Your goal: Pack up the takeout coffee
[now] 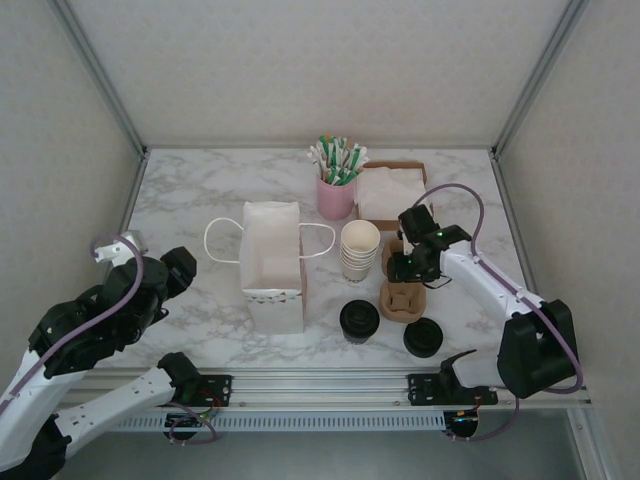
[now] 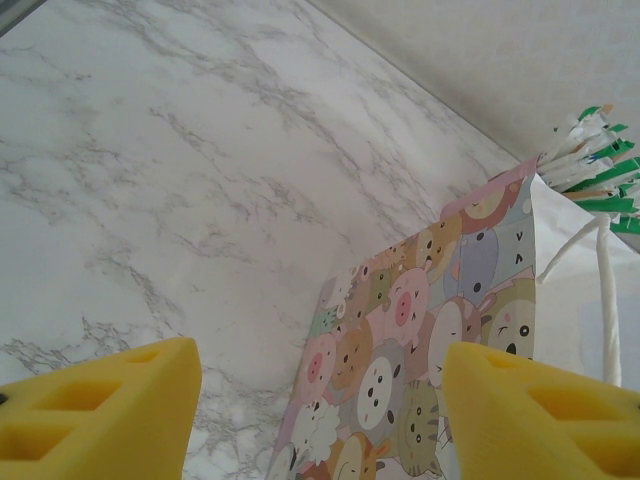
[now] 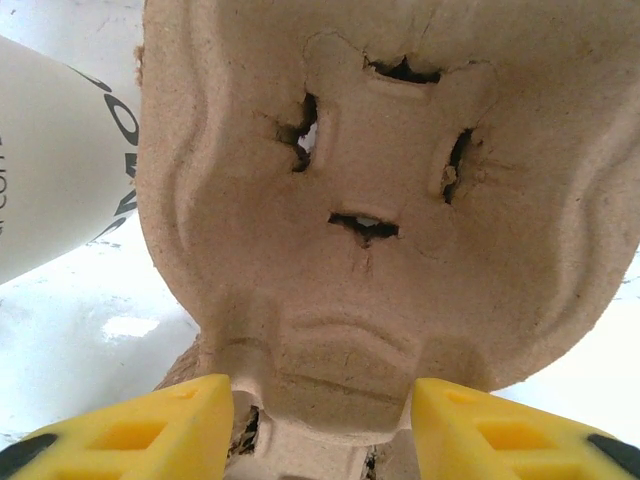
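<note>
The marble bench (image 1: 200, 190) carries everything. The biggest thing on it is a white paper bag (image 1: 272, 262) with cord handles, standing open at the middle. From the left wrist, its side shows a print of cartoon animals (image 2: 420, 340).

The left tool (image 2: 320, 405) hovers over bare marble left of the bag. Its yellow fingers are wide apart with nothing between them.

Right of the bag, at the back, lies a pile of napkins (image 1: 388, 192). In front of them is a brown cardboard carrier (image 1: 403, 298). The right tool (image 3: 322, 432) is down at this carrier. Its fingers (image 3: 130, 435) stand on either side of a ridge at the carrier's middle (image 3: 380, 200), close against it. I cannot tell whether they press it.

A stack of cups (image 1: 360, 248) stands between the bag and the carrier. Behind it, a pink cup (image 1: 335, 198) holds green and white packets (image 2: 595, 160).

The takeout coffee (image 1: 359, 320) stands upright near the front edge. It is outside the bag and the carrier, in front of the stack. A loose black lid (image 1: 423, 338) lies to its right.
</note>
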